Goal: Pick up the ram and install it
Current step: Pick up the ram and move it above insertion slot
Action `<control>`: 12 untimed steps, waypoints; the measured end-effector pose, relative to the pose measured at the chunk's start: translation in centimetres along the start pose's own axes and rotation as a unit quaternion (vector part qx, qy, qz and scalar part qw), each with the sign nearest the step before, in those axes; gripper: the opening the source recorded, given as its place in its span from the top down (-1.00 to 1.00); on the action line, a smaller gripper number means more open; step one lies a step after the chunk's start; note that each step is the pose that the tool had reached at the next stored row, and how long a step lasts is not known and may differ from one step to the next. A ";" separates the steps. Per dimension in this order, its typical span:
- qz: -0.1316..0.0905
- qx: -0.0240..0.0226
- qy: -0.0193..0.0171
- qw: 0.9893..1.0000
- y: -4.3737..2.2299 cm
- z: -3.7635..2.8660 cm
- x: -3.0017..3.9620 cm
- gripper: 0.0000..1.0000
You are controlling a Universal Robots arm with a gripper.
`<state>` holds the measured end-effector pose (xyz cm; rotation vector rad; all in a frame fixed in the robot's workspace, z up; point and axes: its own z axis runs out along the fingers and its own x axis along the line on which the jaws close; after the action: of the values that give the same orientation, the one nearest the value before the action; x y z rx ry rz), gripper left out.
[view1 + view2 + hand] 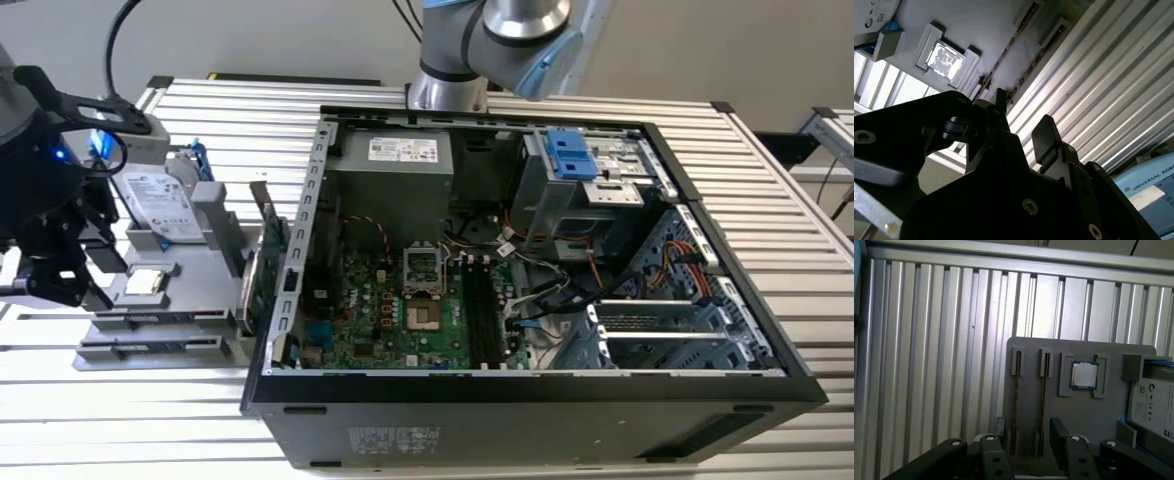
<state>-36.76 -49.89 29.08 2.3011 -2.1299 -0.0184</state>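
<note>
Ribbed metal table (781, 200) slats run across the whole scene, with pale wall behind.

In the exterior view, at nine o'clock, the black gripper (60, 285) hangs over the near end of a grey holder (187, 262) lying flat on the table. A silver hard drive (160, 205) leans at the holder's far end, toward eleven o'clock. A square silver chip (144, 282) sits in a recess between the drive and the gripper. Just beside the holder, toward its three o'clock, a green circuit card (271, 255) stands on edge against the open computer case (534, 395). The case fills the middle and the three o'clock side, its green board (387, 310) facing up. The arm (521, 40) rises behind it at twelve o'clock.

In both wrist views the gripper (1029, 427) (1021, 115) is spread apart and holds nothing. The ram (1044, 405) (1004, 55) stands edge-on as a thin strip in a narrow holder (1079, 415) (984, 25) slot, in line with the gap between the fingers (1059, 432). Whether they touch it I cannot tell. A second slot runs just beside it, and the chip (1084, 375) (944, 57) and drive (1154, 405) lie beyond.
</note>
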 end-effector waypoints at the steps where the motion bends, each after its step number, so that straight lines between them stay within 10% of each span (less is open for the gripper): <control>1: 0.000 0.000 0.000 1.000 0.00 0.11 0.00 -1.00; 12: 0.000 0.000 0.002 1.000 -0.02 1.18 0.00 -1.00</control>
<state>-36.76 -49.89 27.90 2.2991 -2.1281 -0.0144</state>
